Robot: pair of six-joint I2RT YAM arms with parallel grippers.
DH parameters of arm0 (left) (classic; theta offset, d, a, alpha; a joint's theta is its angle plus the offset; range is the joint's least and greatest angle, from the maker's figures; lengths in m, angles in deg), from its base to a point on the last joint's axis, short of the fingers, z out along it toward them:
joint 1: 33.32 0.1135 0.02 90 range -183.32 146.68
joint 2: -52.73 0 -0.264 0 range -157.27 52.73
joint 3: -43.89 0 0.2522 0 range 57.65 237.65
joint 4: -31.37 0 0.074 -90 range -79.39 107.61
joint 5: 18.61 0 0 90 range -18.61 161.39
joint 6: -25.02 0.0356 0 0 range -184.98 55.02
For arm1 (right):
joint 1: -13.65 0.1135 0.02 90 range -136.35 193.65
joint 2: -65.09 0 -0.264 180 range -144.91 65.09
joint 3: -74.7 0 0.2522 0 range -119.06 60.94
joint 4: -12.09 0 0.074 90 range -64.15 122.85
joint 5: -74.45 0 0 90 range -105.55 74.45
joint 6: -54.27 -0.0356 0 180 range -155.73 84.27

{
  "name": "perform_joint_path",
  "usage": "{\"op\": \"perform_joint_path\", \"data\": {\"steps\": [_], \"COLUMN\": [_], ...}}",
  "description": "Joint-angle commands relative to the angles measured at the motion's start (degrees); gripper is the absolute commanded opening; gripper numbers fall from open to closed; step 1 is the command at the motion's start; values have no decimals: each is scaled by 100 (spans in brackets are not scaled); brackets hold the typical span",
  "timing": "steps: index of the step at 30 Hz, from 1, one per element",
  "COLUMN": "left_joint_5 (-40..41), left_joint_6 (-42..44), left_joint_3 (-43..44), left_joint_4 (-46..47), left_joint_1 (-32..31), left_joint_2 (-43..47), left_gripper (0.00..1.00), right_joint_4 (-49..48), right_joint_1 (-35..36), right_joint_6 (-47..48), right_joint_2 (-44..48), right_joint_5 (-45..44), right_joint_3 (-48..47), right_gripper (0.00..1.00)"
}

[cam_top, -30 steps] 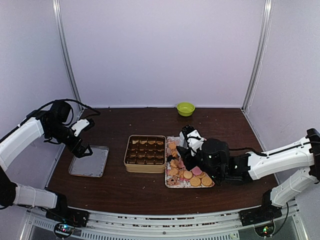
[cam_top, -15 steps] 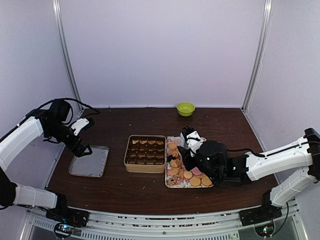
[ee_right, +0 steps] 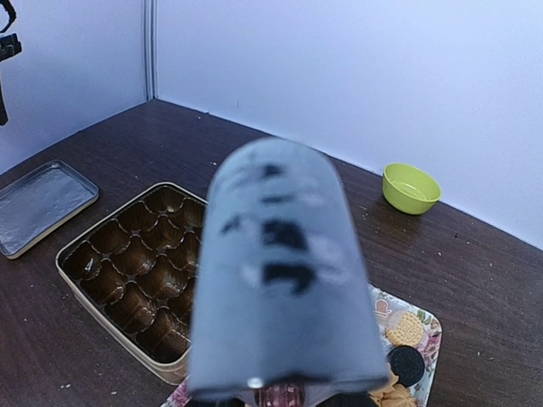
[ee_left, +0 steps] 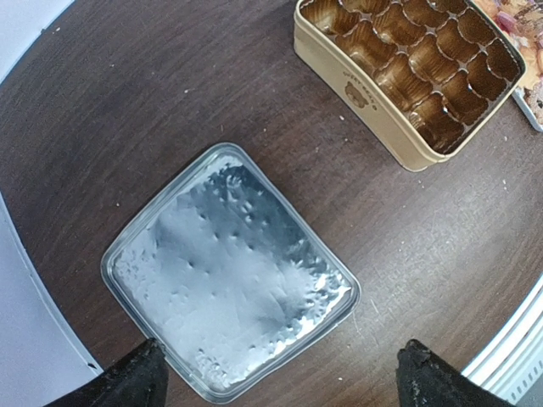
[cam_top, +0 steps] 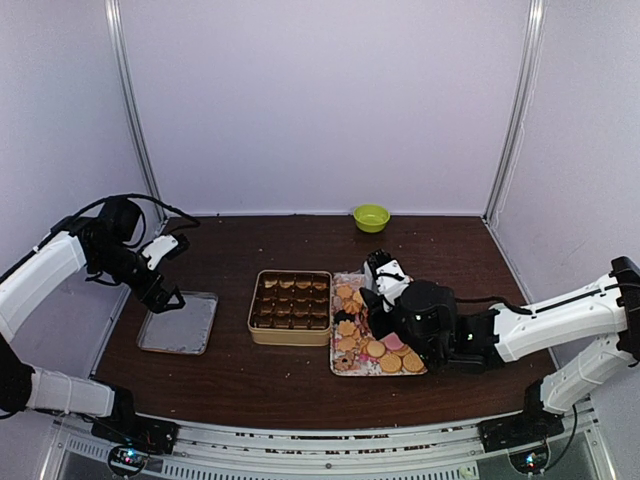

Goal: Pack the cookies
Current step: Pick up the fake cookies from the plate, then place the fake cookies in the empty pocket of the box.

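Hovering over a lid (ee_left: 229,271), the left hand (ee_left: 280,375) is spread wide; the right hand's clench over the cookies (cam_top: 385,352) cannot be told; the tin (ee_left: 365,95) lettering is illegible.

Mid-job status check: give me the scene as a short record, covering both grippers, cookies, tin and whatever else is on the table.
left gripper: open, nothing in it, above the lid
right gripper: raised over the cookies; whether it grips one cannot be told
cookies: piled on the tray, right of the tin
tin: rows of brown cups; those the wrist views show look empty
bowl: green, at the far edge
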Motion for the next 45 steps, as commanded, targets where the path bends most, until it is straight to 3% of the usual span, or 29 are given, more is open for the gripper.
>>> {"op": "perform_joint_path", "data": {"steps": [1,8,20,31,36,45], "left_joint_5": [-92,-151,-148,-129,-103,83], "left_joint_6": [113,119,116,150,160,284], "left_joint_3": [166,207,182,165,100,-42], "left_joint_4": [-7,-5,-7,-6,-24,-64], "left_joint_1": [43,47,44,45,55,183], "left_joint_2": [-24,-91,-81,-28,-2,-16], "left_gripper": [97,96,95,95,95,95], "right_joint_4": [56,44,-52,259,200,70], "right_joint_1": [-4,-25,-199,-226,-225,-274], "right_joint_6": [102,121,-92,270,413,577], "right_joint_2": [240,397,420,952,347,-1526], "right_joint_5": [-404,-556,-177,663,1079,1835], "right_joint_3": [-17,28,97,-654,-1272,-3305], "right_gripper": [17,0,0,0,0,0]}}
